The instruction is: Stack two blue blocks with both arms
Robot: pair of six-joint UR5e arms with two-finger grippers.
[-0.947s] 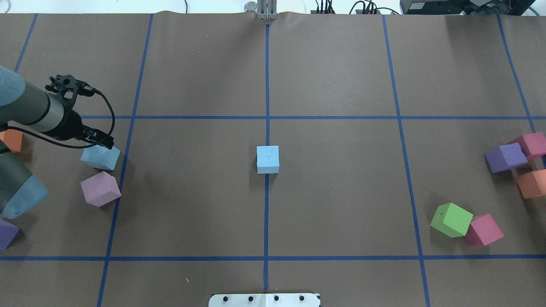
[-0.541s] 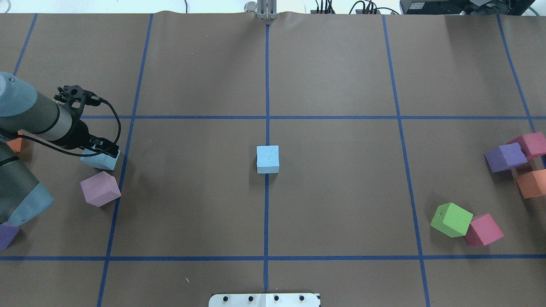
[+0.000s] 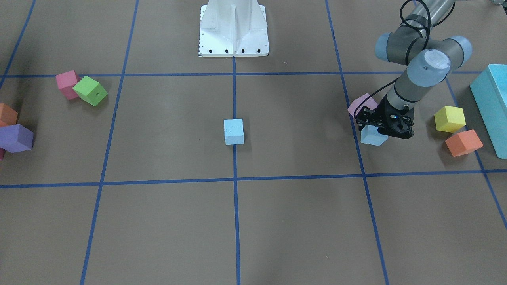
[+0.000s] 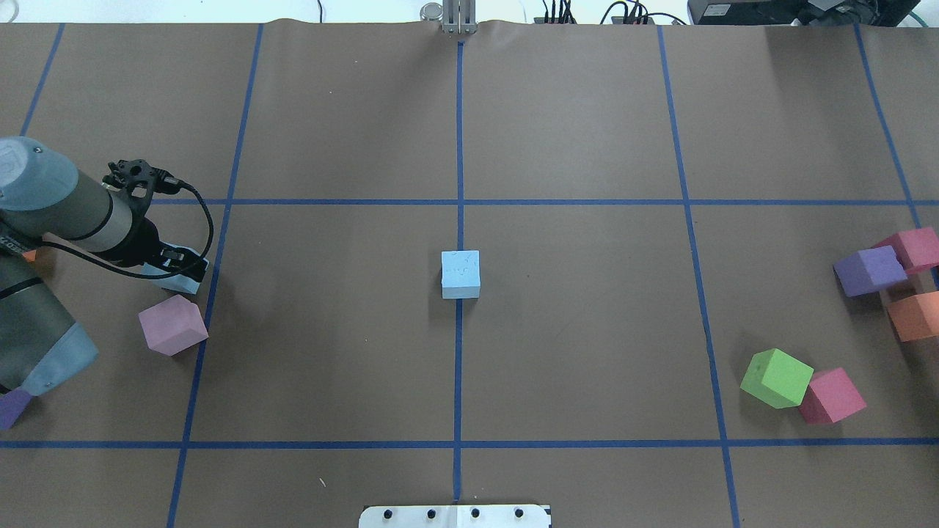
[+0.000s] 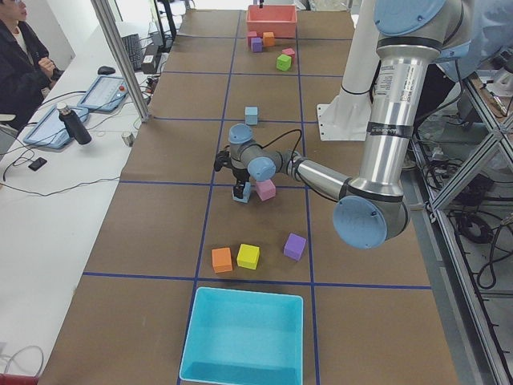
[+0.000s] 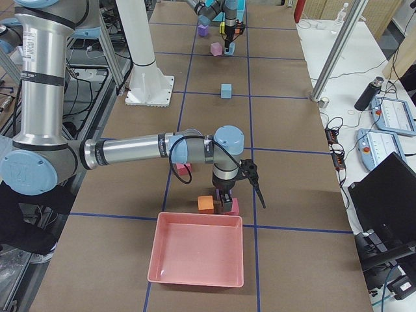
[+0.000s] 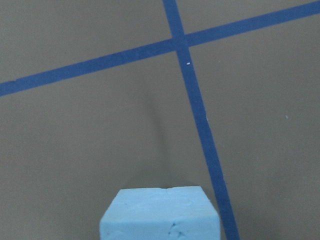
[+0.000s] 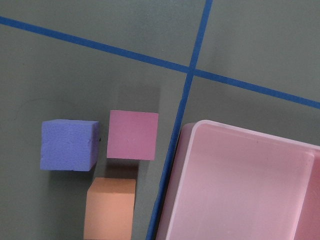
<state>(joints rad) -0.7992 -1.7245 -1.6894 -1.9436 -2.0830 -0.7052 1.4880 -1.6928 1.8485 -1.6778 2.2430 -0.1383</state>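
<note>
One blue block (image 4: 461,273) sits alone at the table's centre on the middle tape line, also in the front-facing view (image 3: 233,132). The second blue block (image 3: 372,137) lies at the robot's left, partly covered in the overhead view (image 4: 185,283). My left gripper (image 3: 378,128) is low over it, fingers open and straddling its top (image 4: 176,265). The left wrist view shows this block (image 7: 160,212) at the bottom centre with no fingers visible. My right gripper (image 6: 226,203) hangs over cubes beside a pink tray; I cannot tell whether it is open.
A lilac-pink cube (image 4: 173,325) lies just behind the left block. Yellow (image 3: 449,118) and orange (image 3: 463,142) cubes and a teal box (image 3: 491,107) lie further left. Under the right wrist are purple (image 8: 69,145), pink (image 8: 132,135) and orange (image 8: 111,207) cubes and the pink tray (image 8: 250,135).
My left arm has moved right and down over the left blue block, which is now partly hidden from above. The centre block has not moved.
</note>
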